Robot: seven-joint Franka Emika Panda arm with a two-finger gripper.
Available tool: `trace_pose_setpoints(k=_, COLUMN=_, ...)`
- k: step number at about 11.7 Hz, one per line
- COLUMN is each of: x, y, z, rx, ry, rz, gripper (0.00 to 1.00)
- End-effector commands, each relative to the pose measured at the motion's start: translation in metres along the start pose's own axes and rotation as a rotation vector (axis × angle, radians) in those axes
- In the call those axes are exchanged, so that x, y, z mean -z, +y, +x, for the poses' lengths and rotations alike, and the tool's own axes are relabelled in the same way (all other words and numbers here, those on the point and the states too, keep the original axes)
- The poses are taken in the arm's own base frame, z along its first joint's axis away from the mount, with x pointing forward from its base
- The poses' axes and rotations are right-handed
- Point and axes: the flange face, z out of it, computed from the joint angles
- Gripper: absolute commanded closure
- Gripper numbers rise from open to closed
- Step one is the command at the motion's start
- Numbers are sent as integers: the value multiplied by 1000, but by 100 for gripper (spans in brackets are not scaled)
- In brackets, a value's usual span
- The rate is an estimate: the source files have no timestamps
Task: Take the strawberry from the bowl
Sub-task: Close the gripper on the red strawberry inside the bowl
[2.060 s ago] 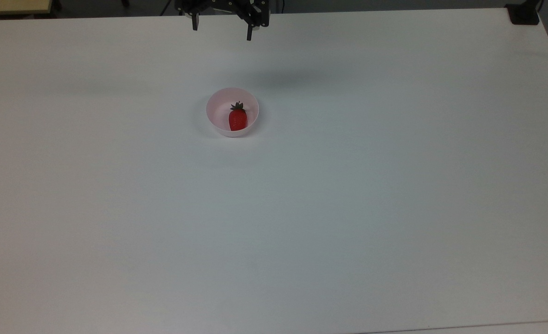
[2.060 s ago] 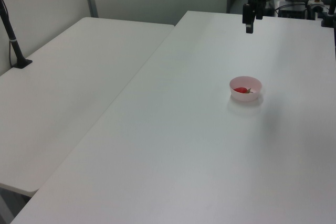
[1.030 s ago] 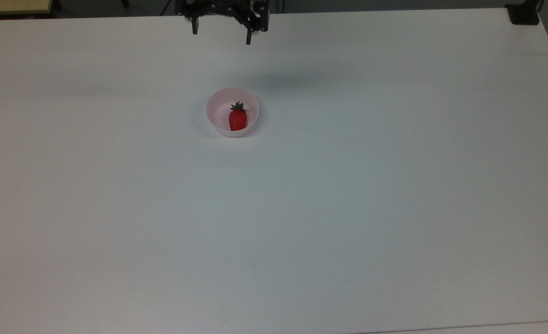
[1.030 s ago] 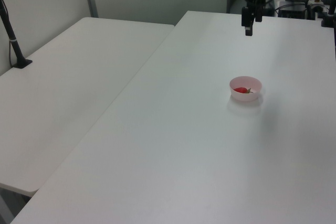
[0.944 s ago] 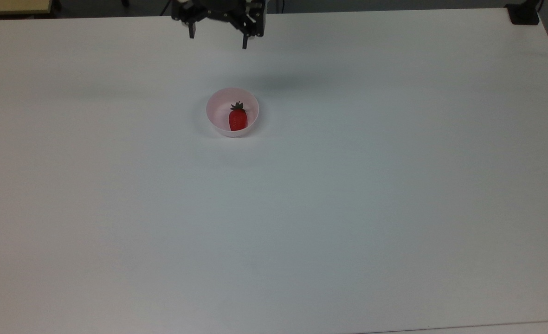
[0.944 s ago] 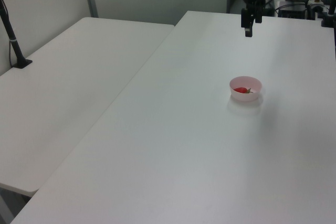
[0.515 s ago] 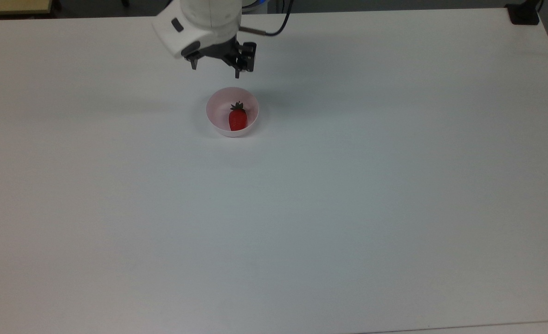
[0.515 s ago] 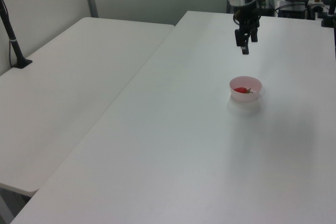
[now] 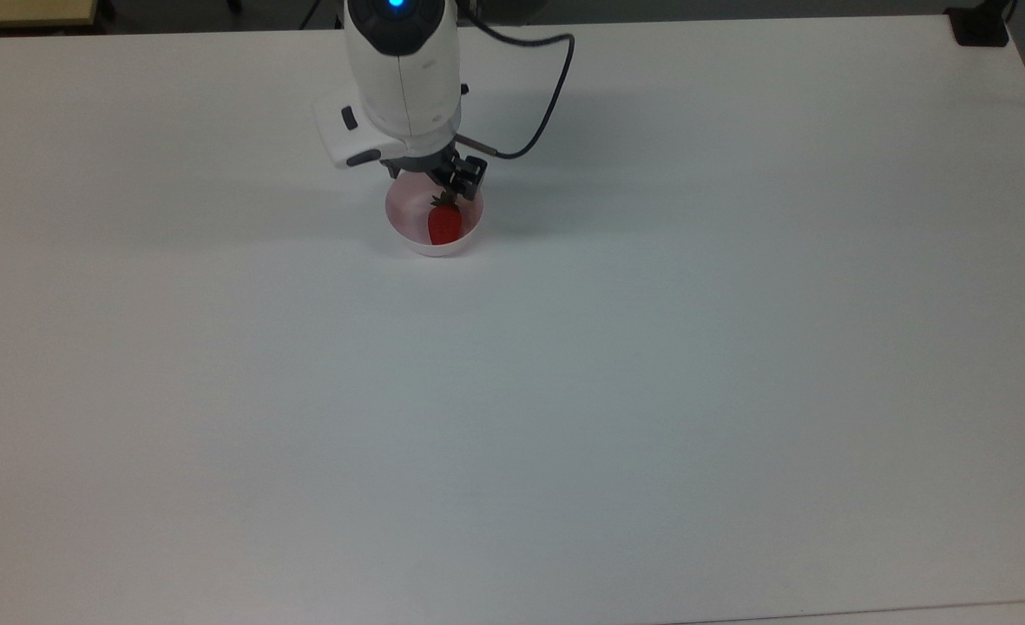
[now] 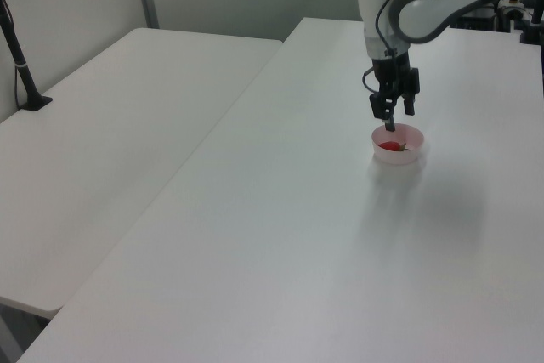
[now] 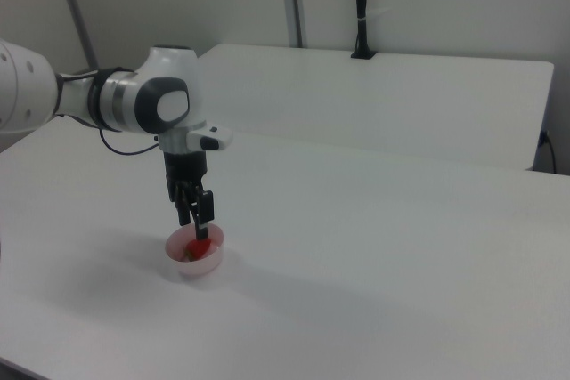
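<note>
your tool [image 11: 198, 222] is hanging over the bowl [image 9: 408, 233], fingers apart, gripping nothing. the strawberry [image 9: 444, 225] is lying inside, long axis running up-down in the top view, cap toward the tool, body just below the fingertips in the pink bowl.

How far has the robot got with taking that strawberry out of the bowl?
Done: the gripper has reached the bowl and hangs just above it.

In hand: lowering onto the strawberry, which lies in the bowl, untouched as far as the top view shows. The fingers look spread apart in the right view.

Left: close on the berry and lift it clear of the rim.
</note>
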Motion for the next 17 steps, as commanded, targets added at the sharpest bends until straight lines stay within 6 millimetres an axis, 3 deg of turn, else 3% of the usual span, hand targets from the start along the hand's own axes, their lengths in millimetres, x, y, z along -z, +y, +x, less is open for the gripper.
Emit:
trace_pose_setpoints(k=1, x=-20, y=-5, z=1, rx=-32, ry=9, rz=25, gripper=31)
trace_pose_setpoints(k=7, x=-53, y=-12, z=7, rx=-29, ry=23, rz=37, gripper=46)
trace_pose_setpoints(k=11, x=-54, y=-13, z=8, rx=-30, ry=33, rz=46, gripper=50)
trace_pose_setpoints(k=12, x=-53, y=-13, z=8, rx=-35, ry=30, rz=55, gripper=45)
trace_pose_setpoints(k=13, x=-54, y=-14, z=7, rx=-34, ry=24, rz=53, gripper=32)
trace_pose_setpoints(k=15, x=-45, y=-6, z=6, rx=-38, ry=6, rz=47, gripper=18)
trace_pose_setpoints(k=17, x=-47, y=-6, z=6, rx=-35, ry=3, rz=47, gripper=13)
